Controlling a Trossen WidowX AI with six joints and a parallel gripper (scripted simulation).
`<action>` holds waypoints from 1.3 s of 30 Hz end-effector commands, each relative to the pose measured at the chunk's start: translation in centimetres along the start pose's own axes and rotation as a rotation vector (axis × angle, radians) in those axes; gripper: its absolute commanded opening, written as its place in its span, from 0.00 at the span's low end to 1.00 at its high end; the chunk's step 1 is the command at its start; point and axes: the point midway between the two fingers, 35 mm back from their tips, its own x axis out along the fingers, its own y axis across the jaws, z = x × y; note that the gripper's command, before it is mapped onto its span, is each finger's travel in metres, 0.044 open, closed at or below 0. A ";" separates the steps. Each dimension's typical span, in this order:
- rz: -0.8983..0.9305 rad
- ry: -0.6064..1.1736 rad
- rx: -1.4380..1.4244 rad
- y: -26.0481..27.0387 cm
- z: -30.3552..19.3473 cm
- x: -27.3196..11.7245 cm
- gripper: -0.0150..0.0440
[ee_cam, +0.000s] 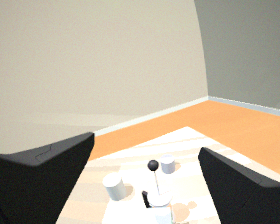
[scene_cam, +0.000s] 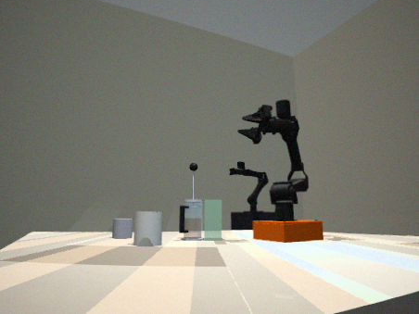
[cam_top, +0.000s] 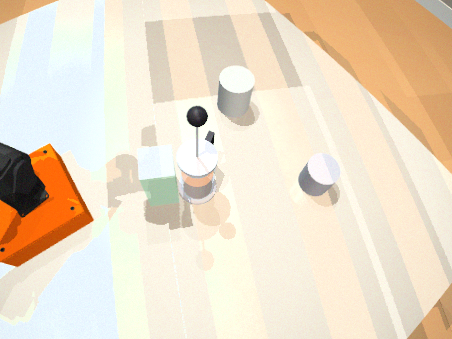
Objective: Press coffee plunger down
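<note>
Top view: coffee press (cam_top: 197, 177) standing on surface (cam_top: 300, 257), plunger knob (cam_top: 197, 116) raised; one green block (cam_top: 159, 183), two grey cylinders (cam_top: 235, 91). Exterior: arm (scene_cam: 288, 164) rearing high behind, hand (scene_cam: 251, 126) gaping, gripping nothing. Wrist: fingers spreading wide, well above the press.

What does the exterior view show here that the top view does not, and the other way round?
Only the exterior view shows the whole arm raised above its base, with the tool open, high and well clear of the press. Only the top view shows the layout from above: the green block touching or nearly touching the press on one side, and the two cylinders standing apart. Both show the coffee press upright, its plunger knob raised on its rod, and the orange base.
</note>
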 end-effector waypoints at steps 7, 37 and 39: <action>-0.050 0.050 -0.114 2.4 -0.8 1.6 1.00; -0.209 0.453 -0.309 -3.1 -12.4 16.2 1.00; -0.207 0.453 -0.310 -3.0 -12.5 16.1 1.00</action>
